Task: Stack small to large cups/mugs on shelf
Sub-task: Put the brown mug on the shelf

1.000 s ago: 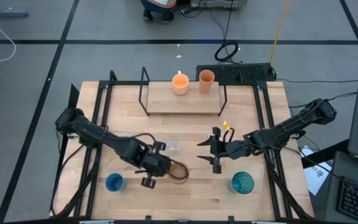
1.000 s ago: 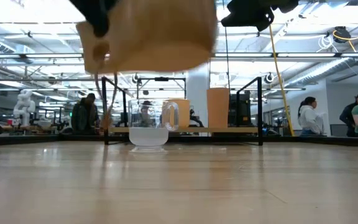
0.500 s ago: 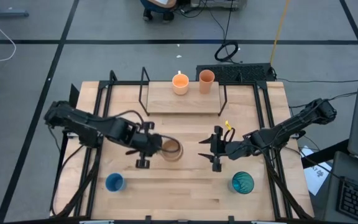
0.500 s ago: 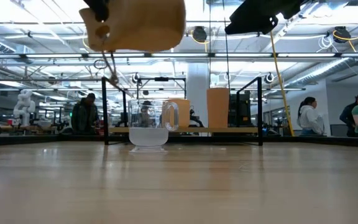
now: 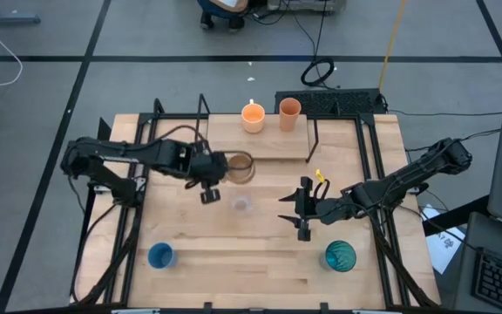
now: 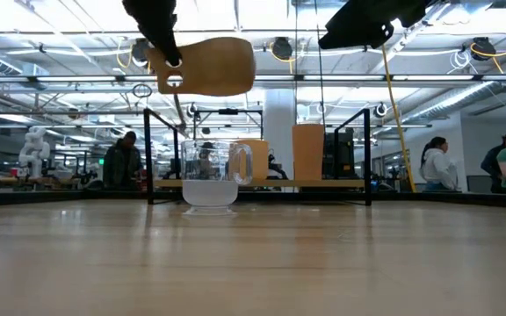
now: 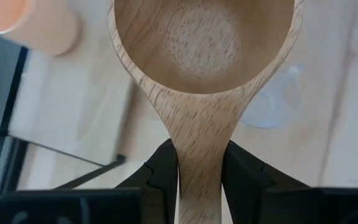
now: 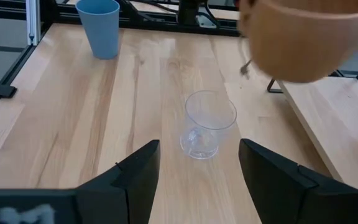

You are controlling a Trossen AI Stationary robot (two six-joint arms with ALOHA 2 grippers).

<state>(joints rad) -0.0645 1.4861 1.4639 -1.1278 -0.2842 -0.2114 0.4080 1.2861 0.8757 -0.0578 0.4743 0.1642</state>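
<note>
Here the left gripper (image 5: 206, 179) pinches the tan mug (image 5: 238, 167) by its handle, carried level near the shelf (image 5: 268, 144) front edge, apparently to set beside the orange cups (image 5: 253, 116). The right gripper (image 5: 301, 209) waits mid-table, fingers wide apart and empty.

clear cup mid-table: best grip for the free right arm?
Judging by the views: take the clear cup across its rim from above. It stands upright, mouth open, with a clear handle on its side, with bare table around it. The right hand hovers open beside it; the left hand holds the wooden mug.
</note>
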